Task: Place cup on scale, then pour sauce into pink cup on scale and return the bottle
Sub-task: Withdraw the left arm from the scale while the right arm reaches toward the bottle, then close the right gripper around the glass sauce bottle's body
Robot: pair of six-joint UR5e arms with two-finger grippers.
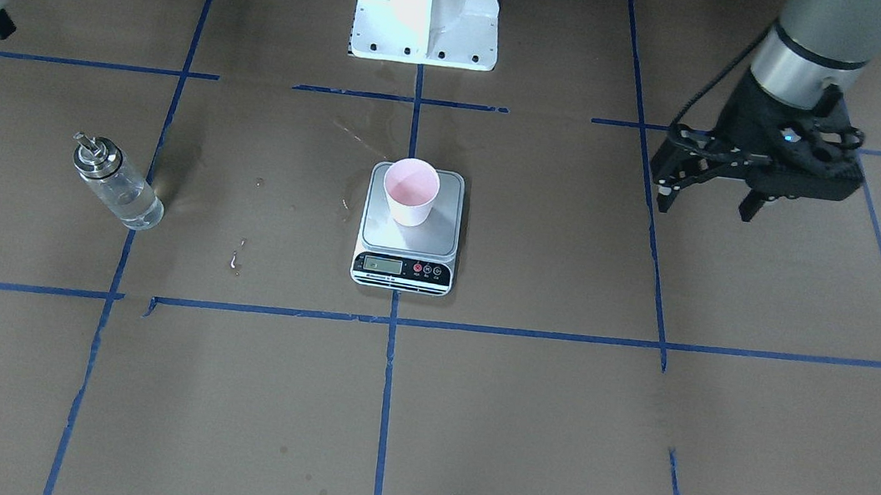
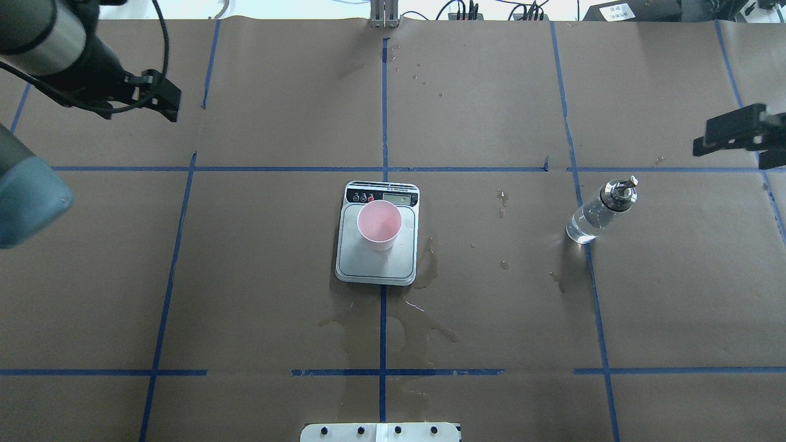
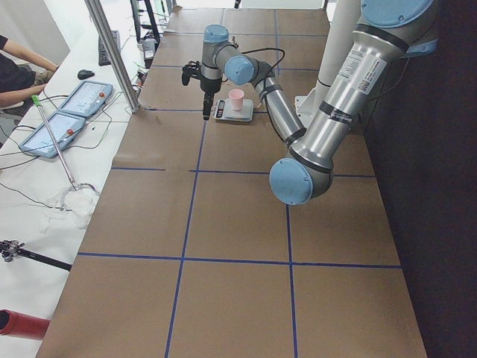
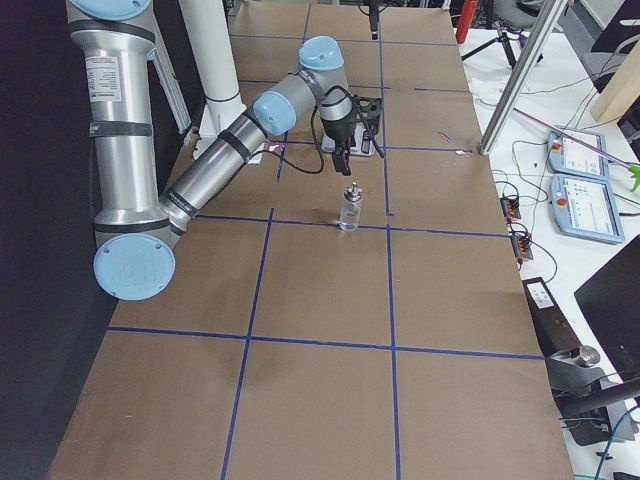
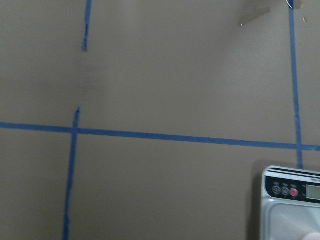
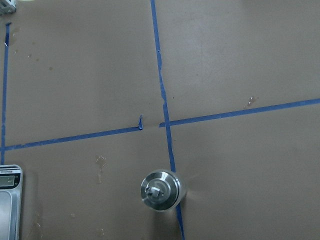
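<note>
The pink cup stands upright on the silver scale at the table's middle. I cannot tell whether the cup holds any liquid. The glass bottle, with a metal spout, stands upright on the table to the robot's right of the scale, and clear sauce shows in its lower part. The bottle is seen from above in the right wrist view. My right gripper hovers beyond the bottle, open and empty. My left gripper hangs far off on the other side, open, with nothing between its fingers.
Wet stains spread over the brown paper on the robot's side of the scale. Blue tape lines grid the table. The robot's white base stands behind the scale. A person's arm and tablets are on a side bench.
</note>
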